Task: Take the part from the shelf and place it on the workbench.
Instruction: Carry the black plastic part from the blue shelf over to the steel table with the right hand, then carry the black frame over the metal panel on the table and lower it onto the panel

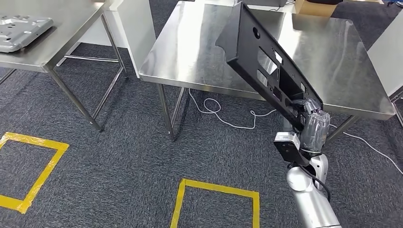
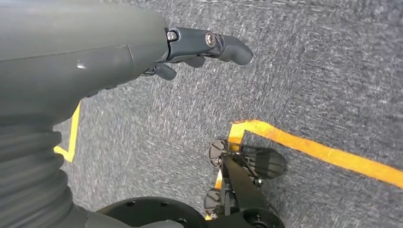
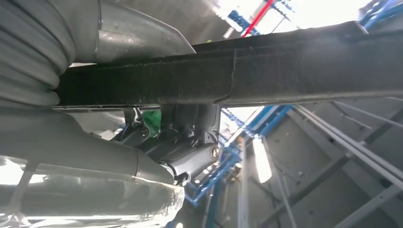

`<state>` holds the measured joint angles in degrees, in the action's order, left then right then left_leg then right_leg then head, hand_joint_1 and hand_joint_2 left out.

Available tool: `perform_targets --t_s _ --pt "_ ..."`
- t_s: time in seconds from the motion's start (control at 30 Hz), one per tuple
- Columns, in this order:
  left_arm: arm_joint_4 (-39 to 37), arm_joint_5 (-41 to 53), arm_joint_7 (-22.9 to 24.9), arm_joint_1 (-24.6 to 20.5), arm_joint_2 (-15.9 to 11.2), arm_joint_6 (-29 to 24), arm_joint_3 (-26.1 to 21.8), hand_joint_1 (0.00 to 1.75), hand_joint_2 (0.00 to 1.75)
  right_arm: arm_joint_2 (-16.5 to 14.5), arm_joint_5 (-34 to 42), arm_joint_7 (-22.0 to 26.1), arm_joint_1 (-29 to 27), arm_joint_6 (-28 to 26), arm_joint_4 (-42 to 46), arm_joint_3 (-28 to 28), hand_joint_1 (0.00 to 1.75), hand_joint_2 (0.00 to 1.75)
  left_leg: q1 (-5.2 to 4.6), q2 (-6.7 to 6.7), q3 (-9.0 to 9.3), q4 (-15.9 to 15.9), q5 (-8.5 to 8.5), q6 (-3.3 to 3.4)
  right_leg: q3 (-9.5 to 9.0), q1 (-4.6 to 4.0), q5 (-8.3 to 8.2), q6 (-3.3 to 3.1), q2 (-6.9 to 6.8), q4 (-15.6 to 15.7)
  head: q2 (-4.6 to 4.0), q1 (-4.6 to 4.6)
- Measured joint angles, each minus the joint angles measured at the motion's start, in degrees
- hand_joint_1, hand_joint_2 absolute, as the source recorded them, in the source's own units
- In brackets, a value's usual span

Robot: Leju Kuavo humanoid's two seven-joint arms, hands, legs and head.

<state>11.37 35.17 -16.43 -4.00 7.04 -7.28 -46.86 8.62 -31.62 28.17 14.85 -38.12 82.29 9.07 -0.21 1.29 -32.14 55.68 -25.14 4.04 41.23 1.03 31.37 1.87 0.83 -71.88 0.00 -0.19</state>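
Note:
The part is a long black panel (image 1: 263, 61) with cut-outs, held tilted in the air above the near edge of the steel workbench (image 1: 190, 52). My right hand (image 1: 311, 121) grips its lower end, left of the bench's near right corner. In the right wrist view the panel's black edge (image 3: 266, 76) crosses the picture with my right hand (image 3: 185, 147) clasped around it. My left hand (image 2: 199, 47) hangs over the grey carpet, its fingers apart and holding nothing.
A second steel table (image 1: 57, 33) stands at the left with a grey metal plate (image 1: 19, 31) on it. A cardboard box (image 1: 316, 8) sits at the workbench's far edge. A white cable (image 1: 223, 116) lies under the bench. Yellow tape squares (image 1: 216, 190) mark the carpet.

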Motion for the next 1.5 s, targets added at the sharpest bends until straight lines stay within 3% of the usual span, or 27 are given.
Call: perform_targets --t_s 0.03,0.07,0.13,0.17,0.23,0.3,0.33,0.4,0.47,0.53,0.57,0.6,0.67,0.7,0.77,0.8,0.83,0.9,0.97,1.03,1.07,1.1,1.17,1.23,1.27,1.37,1.5 --pt "0.00 0.12 0.00 0.00 0.01 0.07 0.01 0.00 1.75 0.08 0.04 -0.10 -0.45 0.00 0.10 -0.11 1.75 1.75 -0.09 0.55 -0.01 0.03 -0.06 0.04 0.72 0.03 0.34 0.29 -0.13 -1.56 0.00 0.01" --pt "0.00 0.22 -0.01 0.00 0.03 0.14 0.01 0.00 1.75 0.19 0.03 -0.22 -0.84 -0.02 0.24 -0.29 1.75 1.75 -0.14 1.06 0.01 0.06 -0.13 0.01 0.18 0.06 -0.29 0.75 -0.35 -0.67 0.00 0.07" --pt "0.00 0.30 -0.01 0.01 0.12 0.27 0.02 0.00 1.75 0.43 -0.39 -0.58 -1.30 -0.14 0.68 -0.73 1.75 1.75 -0.24 2.11 0.21 0.19 -0.37 -0.25 -3.92 0.09 -3.19 1.69 -2.12 6.79 0.00 0.13" --pt "0.00 0.31 -0.01 0.01 0.17 0.33 0.02 0.00 1.75 0.50 -0.72 -0.74 -1.34 -0.28 0.95 -0.93 1.75 1.75 -0.43 2.63 0.28 0.41 -0.65 -0.50 -6.15 -0.03 -4.52 1.77 -3.49 10.80 0.00 0.19" --pt "0.00 0.32 -0.02 0.00 0.23 0.41 0.02 0.00 1.75 0.55 -1.23 -1.04 -1.46 -0.56 1.43 -1.18 1.75 1.75 -0.85 3.60 0.43 0.79 -1.13 -0.99 -8.39 -0.20 -5.85 1.09 -4.92 15.00 0.00 0.13" --pt "0.01 0.32 -0.03 -0.04 0.26 0.44 0.02 0.00 1.75 0.63 -1.40 -1.14 -1.73 -0.71 1.69 -1.31 1.75 1.75 -0.93 4.64 0.58 0.94 -1.40 -1.36 -8.37 -0.10 -6.12 0.19 -3.63 15.24 0.00 0.01" --pt "0.01 0.32 -0.03 -0.07 0.26 0.43 0.02 0.00 1.75 0.67 -1.43 -1.14 -1.84 -0.73 1.82 -1.37 1.75 1.75 -0.78 4.32 0.54 1.26 -1.80 -1.69 -8.38 0.12 -6.24 -0.12 -2.96 15.30 0.00 -0.01" --pt "0.02 0.32 -0.03 -0.05 0.27 0.43 0.02 0.00 1.75 0.70 -1.47 -1.15 -1.92 -0.77 2.08 -1.46 1.75 1.75 -0.33 1.90 -0.62 4.35 -4.21 -2.50 -8.42 0.68 -6.48 -0.79 -1.72 15.41 0.00 -0.14" --pt "0.02 0.33 -0.03 0.07 0.30 0.44 0.03 0.00 1.75 0.71 -1.48 -1.14 -1.97 -0.80 2.24 -1.50 1.75 1.75 0.19 -0.53 -3.81 11.66 -8.25 -3.16 -8.34 0.76 -6.56 -1.18 -0.53 15.41 0.00 -0.26" --pt "0.01 0.34 -0.03 0.15 0.31 0.44 0.02 0.00 1.75 0.69 -1.49 -1.14 -2.16 -0.81 2.27 -1.50 1.75 1.75 0.57 -0.97 -6.66 17.52 -10.16 -3.46 -8.30 0.73 -6.58 -1.25 0.92 15.39 0.00 -0.25" --pt "0.00 0.34 -0.03 0.15 0.31 0.44 0.02 0.00 1.75 0.68 -1.49 -1.14 -2.26 -0.81 2.27 -1.50 1.75 1.75 0.71 -1.05 -6.77 17.56 -9.41 -3.47 -8.35 0.73 -6.58 -1.24 1.65 15.38 0.00 -0.24" --pt "0.00 0.34 -0.03 0.14 0.31 0.44 0.02 0.00 1.75 0.67 -1.49 -1.14 -2.32 -0.81 2.28 -1.50 1.75 1.75 0.82 -1.26 -5.82 15.41 -7.65 -3.39 -8.43 0.75 -6.59 -1.22 2.39 15.38 0.00 -0.25" --pt "0.00 0.34 -0.03 0.14 0.29 0.44 0.02 0.00 1.75 0.66 -1.55 -1.15 -2.32 -0.83 2.34 -1.51 1.75 1.75 1.09 -3.79 -2.11 7.47 -3.38 -2.94 -8.54 0.75 -6.65 -1.09 3.83 15.36 0.00 -0.24" --pt "0.00 0.35 -0.03 0.15 0.27 0.44 0.02 0.00 1.75 0.66 -2.00 -1.29 -2.25 -0.90 2.38 -1.51 1.75 1.75 1.17 -5.20 -0.62 4.22 -2.13 -2.66 -8.41 0.71 -6.72 -0.91 4.51 15.32 0.00 -0.21" --pt "0.00 0.41 -0.03 0.13 0.24 0.44 0.03 0.00 1.75 0.52 -5.36 -2.24 -2.26 -1.15 2.48 -1.81 1.75 1.75 1.08 -6.60 0.45 1.77 -1.76 -2.18 -7.90 0.78 -7.02 -0.22 5.78 15.36 0.00 -0.22" --pt "0.01 0.49 -0.03 0.11 0.24 0.44 0.03 0.00 1.75 0.37 -8.25 -2.93 -2.38 -1.28 2.57 -2.25 1.75 1.75 0.92 -5.93 0.51 1.52 -1.70 -1.95 -7.63 0.84 -7.26 0.25 6.44 15.56 0.00 -0.26" --pt "0.01 0.58 -0.03 0.04 0.26 0.46 0.03 0.00 1.75 0.16 -11.45 -3.61 -2.61 -1.35 2.68 -2.89 1.75 1.75 0.91 -5.16 0.63 1.16 -1.47 -1.59 -7.35 0.87 -7.34 0.58 6.19 15.47 0.00 -0.29" --pt "0.02 0.83 -0.05 0.02 0.33 0.54 0.02 0.00 1.75 -0.25 -16.67 -4.49 -2.76 -1.40 2.90 -4.37 1.75 1.75 0.90 -3.60 0.94 0.33 -0.94 -0.79 -5.88 0.62 -6.17 0.63 3.47 13.26 0.00 -0.06" --pt "0.01 0.98 -0.08 0.11 0.39 0.61 0.02 0.00 1.75 -0.80 -20.16 -5.16 -2.61 -1.43 2.98 -5.63 1.75 1.75 0.72 -2.02 1.02 0.07 -0.82 -0.28 -2.51 0.48 -2.98 0.04 0.47 6.44 0.00 0.20" --pt "0.00 1.01 -0.08 0.16 0.41 0.66 0.02 0.00 1.75 -1.43 -22.43 -5.91 -2.58 -1.44 2.96 -6.61 1.75 1.75 0.46 -0.36 0.93 0.11 -0.86 -0.13 0.54 0.51 -0.69 -0.02 -0.11 -0.21 0.00 0.35" --pt "0.00 1.01 -0.08 0.15 0.42 0.69 0.02 0.00 1.75 -1.66 -23.08 -6.21 -2.59 -1.44 2.92 -6.98 1.75 1.75 0.37 0.41 0.90 0.13 -0.88 -0.14 0.64 0.50 -0.75 0.27 -0.24 -0.85 0.00 0.40" --pt "0.00 1.01 -0.08 0.14 0.45 0.72 0.02 0.00 1.75 -1.86 -23.54 -6.50 -2.57 -1.44 2.90 -7.27 1.75 1.75 0.31 1.16 0.95 0.14 -0.92 -0.19 -0.47 0.50 -1.60 0.68 -0.51 0.84 0.00 0.46" --pt "0.01 1.03 -0.10 0.08 0.49 0.77 0.02 0.00 1.75 -2.22 -24.74 -7.38 -2.34 -1.44 2.90 -7.61 1.75 1.75 0.20 2.21 1.02 0.32 -1.15 -0.52 -5.18 0.50 -4.14 1.33 -1.56 8.87 0.00 0.49" --pt "0.01 1.06 -0.17 -0.06 0.50 0.79 0.00 0.00 1.75 -2.55 -27.65 -9.54 -2.02 -1.45 2.91 -7.83 1.75 1.75 -0.12 2.85 0.90 0.69 -1.49 -1.07 -8.57 0.35 -5.62 1.10 -2.16 14.60 0.00 0.36" --pt "0.02 1.08 -0.20 -0.15 0.50 0.79 -0.02 0.00 1.75 -2.66 -28.95 -10.70 -1.93 -1.45 2.87 -7.92 1.75 1.75 -0.27 3.08 0.82 0.88 -1.79 -1.00 -9.07 0.40 -5.74 0.83 -2.16 15.40 0.00 0.24" --pt "0.02 1.09 -0.22 -0.26 0.48 0.77 -0.10 0.00 1.75 -2.75 -29.68 -13.04 -1.72 -1.46 2.49 -7.89 1.75 1.75 -0.25 3.12 0.77 1.09 -1.94 0.10 -9.13 0.48 -5.89 0.57 -1.94 15.48 0.00 0.00" --pt "0.02 1.08 -0.21 -0.16 0.48 0.75 -0.20 0.00 1.75 -2.69 -29.46 -14.57 -1.19 -1.46 1.74 -7.48 1.75 1.75 -0.02 2.81 0.71 0.93 -1.42 -0.14 -9.07 0.11 -5.88 0.51 -1.99 15.44 0.00 -0.09"
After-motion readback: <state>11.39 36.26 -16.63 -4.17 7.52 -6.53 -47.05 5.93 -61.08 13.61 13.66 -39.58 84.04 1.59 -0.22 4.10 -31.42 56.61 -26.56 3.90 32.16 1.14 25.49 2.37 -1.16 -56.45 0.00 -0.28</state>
